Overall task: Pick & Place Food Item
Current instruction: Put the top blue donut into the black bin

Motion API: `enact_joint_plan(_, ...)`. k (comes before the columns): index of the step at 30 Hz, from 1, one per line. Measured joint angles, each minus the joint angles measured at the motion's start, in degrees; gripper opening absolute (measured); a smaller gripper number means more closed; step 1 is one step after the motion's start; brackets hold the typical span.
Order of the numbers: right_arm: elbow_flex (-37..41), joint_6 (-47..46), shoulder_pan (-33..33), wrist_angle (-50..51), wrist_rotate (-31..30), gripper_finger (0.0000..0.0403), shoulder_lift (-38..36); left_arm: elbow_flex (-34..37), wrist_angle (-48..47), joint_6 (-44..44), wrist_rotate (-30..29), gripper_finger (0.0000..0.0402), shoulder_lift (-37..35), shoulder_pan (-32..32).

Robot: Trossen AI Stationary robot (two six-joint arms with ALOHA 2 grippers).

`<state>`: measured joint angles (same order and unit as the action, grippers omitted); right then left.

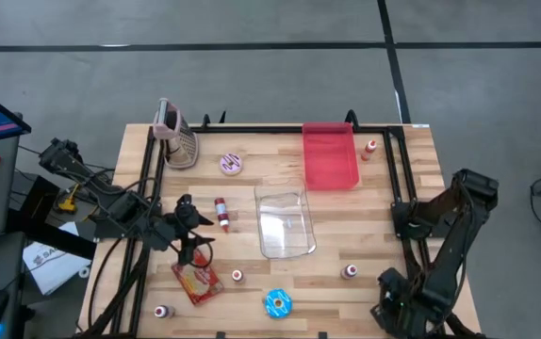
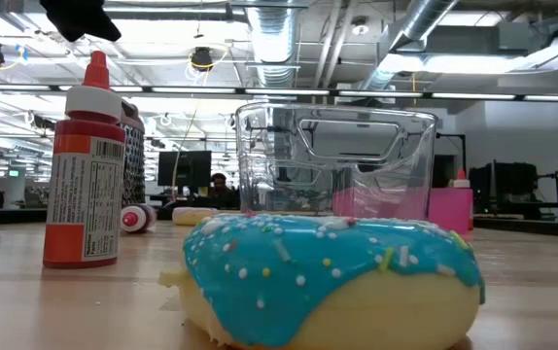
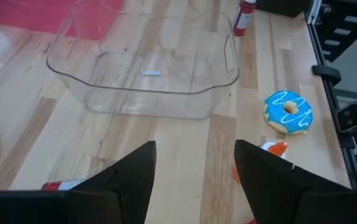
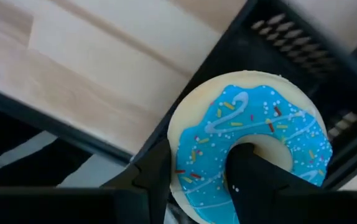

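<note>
A blue-iced donut with sprinkles [image 4: 247,143] sits in my right gripper [image 4: 197,171], which points down over the black frame at the table's near right corner [image 1: 393,303]; in the high view the arm hides this donut. A second blue-iced donut [image 1: 277,303] [image 2: 328,282] [image 3: 288,112] lies flat on the table near the front edge. My left gripper [image 3: 194,155] hovers open and empty above the table's left part [image 1: 193,231], aimed toward a clear plastic container [image 1: 285,221] [image 3: 144,68]. My right gripper holds the donut by its ring [image 4: 203,155]. One finger [image 4: 250,177] stands inside the hole and the other [image 4: 150,177] outside the rim. The fingers come from above, pointing down. The donut lies flat, icing up, lifted clear over the frame.
A pink tray [image 1: 330,155] stands at the back, a grater [image 1: 176,139] and a pink donut [image 1: 231,164] at the back left. A red bottle [image 1: 221,213] lies by the left gripper, a red packet [image 1: 198,281] near the front. Small bottles [image 1: 350,271] dot the table.
</note>
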<state>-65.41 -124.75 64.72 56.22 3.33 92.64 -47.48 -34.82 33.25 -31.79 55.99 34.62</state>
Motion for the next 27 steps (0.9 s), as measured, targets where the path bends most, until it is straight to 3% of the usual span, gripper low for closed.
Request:
enact_joint_plan(10, -6.7, -0.7, 2.7, 0.1, 1.6, 0.0134, 6.0, 0.0, 1.6, 0.0, 0.2, 0.0214, 0.0, -0.2)
enact_joint_plan(27, -7.1, 0.3, 6.6, 1.0, 1.7, 0.0134, 7.2, 0.0, 5.1, 0.0, 0.1, 0.0214, 0.0, -0.2)
